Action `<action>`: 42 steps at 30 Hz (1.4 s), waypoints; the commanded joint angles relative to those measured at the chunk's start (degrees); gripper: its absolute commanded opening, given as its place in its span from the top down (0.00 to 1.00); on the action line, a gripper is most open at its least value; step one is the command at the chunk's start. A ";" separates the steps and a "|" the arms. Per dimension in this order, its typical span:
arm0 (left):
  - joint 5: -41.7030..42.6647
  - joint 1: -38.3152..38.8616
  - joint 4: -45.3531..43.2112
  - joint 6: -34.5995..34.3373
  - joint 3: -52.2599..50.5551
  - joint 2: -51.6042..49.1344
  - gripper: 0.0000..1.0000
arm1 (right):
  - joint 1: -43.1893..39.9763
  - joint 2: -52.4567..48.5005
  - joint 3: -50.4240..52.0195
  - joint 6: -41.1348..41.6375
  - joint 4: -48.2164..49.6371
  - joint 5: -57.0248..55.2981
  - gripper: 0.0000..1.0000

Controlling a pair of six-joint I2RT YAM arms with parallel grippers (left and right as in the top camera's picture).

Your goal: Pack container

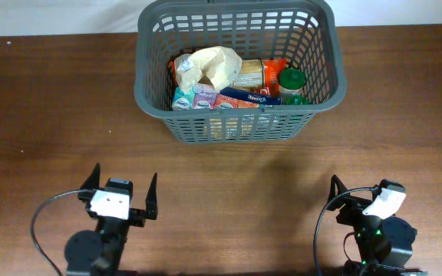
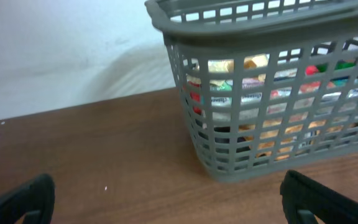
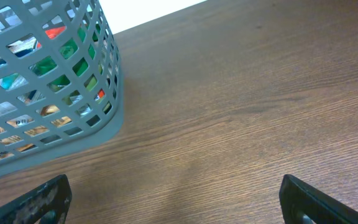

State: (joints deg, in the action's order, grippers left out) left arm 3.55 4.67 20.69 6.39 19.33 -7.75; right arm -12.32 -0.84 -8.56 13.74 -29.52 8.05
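Left gripper (image 1: pixel 125 178) at 7 o'clock and right gripper (image 3: pixel 179 208) at 5 o'clock both stand spread wide and empty, clear of the load — consistent with packing judged complete — while the container (image 1: pixel 240 123) sits at 12 o'clock on the table (image 1: pixel 52 115), holding assorted groceries (image 1: pixel 213 65).

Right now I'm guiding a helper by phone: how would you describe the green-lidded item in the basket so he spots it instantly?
Find the big grey basket at the far edge of the table and look inside at its right end. The green-lidded jar sits there, next to a blue box; it alone shows a round green top.
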 commanded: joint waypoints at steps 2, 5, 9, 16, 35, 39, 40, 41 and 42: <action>-0.57 0.07 -5.11 0.76 -7.82 4.17 0.01 | 0.35 0.66 0.37 0.48 -0.02 0.33 0.01; -0.57 0.04 -9.16 0.76 -11.87 5.75 0.01 | 0.35 0.66 0.37 0.48 -0.02 0.33 0.01; -0.57 0.04 -11.30 0.76 -15.56 7.19 0.01 | 0.35 0.66 0.37 0.48 -0.02 0.33 0.01; -0.39 0.04 -13.25 0.76 -17.27 7.45 0.01 | 0.35 0.66 0.37 0.48 -0.02 0.33 0.01; -0.39 0.07 -13.18 0.76 -17.27 7.41 0.01 | 0.35 0.66 0.37 0.48 -0.02 0.33 0.01; -0.39 0.07 -13.18 0.76 -17.27 7.41 0.01 | 0.35 0.66 0.37 0.48 -0.02 0.35 0.01; -0.39 0.07 -13.18 0.76 -17.27 7.41 0.01 | 0.35 0.66 0.37 0.48 -0.02 0.33 0.01; -0.39 0.07 -13.18 0.76 -17.27 7.41 0.01 | 0.35 0.66 0.37 0.48 -0.02 0.33 0.01; -0.39 0.07 -13.18 0.76 -17.27 7.41 0.01 | 0.35 0.66 0.37 0.48 -0.02 0.33 0.01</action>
State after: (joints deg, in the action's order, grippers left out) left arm 3.57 4.67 7.79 6.39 2.72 -1.10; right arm -12.32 -0.84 -8.56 13.74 -29.52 8.05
